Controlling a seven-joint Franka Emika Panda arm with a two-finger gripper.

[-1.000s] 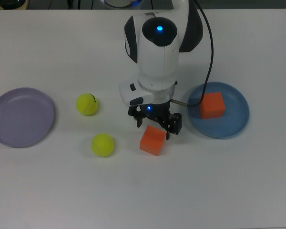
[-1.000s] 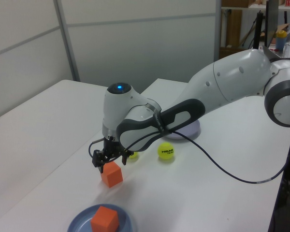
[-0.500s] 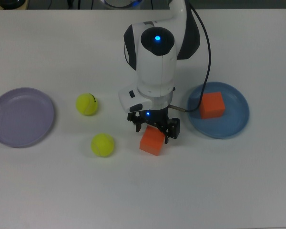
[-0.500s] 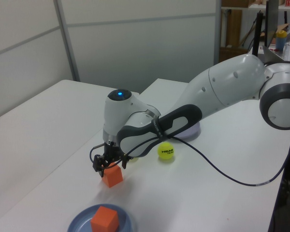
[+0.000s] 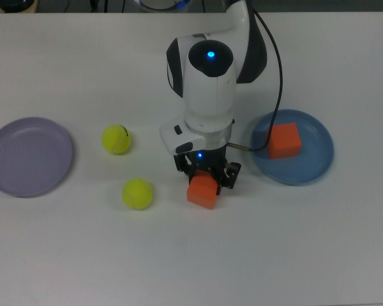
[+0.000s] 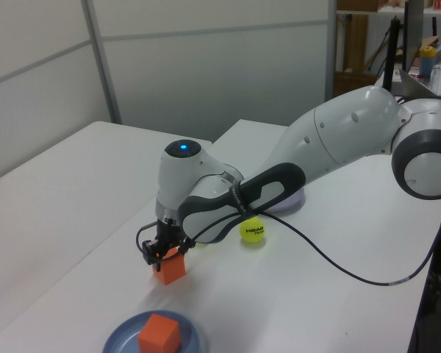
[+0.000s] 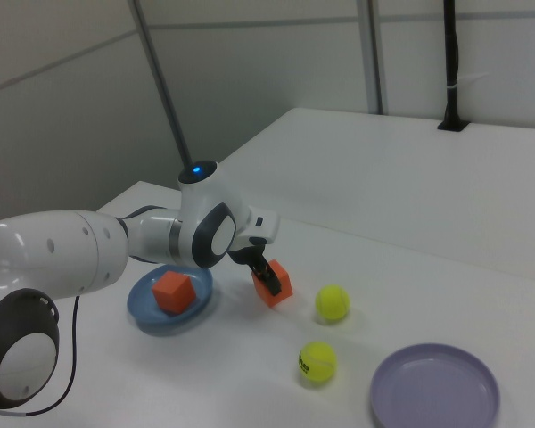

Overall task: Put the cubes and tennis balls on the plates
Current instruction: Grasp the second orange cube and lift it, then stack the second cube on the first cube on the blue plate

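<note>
The black two-finger gripper (image 5: 204,176) is lowered over the bright orange cube on the white table (image 5: 172,199), fingers straddling it. Whether they clamp it cannot be determined. A second orange cube (image 5: 284,140) sits on the blue round plate (image 5: 313,167).

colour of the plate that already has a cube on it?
Medium blue. The blue plate holds an orange cube; clearest in the top view.

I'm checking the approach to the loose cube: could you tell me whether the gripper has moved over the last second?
Yes. In the top view the gripper has come down over the orange cube on the table, its fingers now straddling it; the cube itself has stayed put beside the blue plate.
</note>
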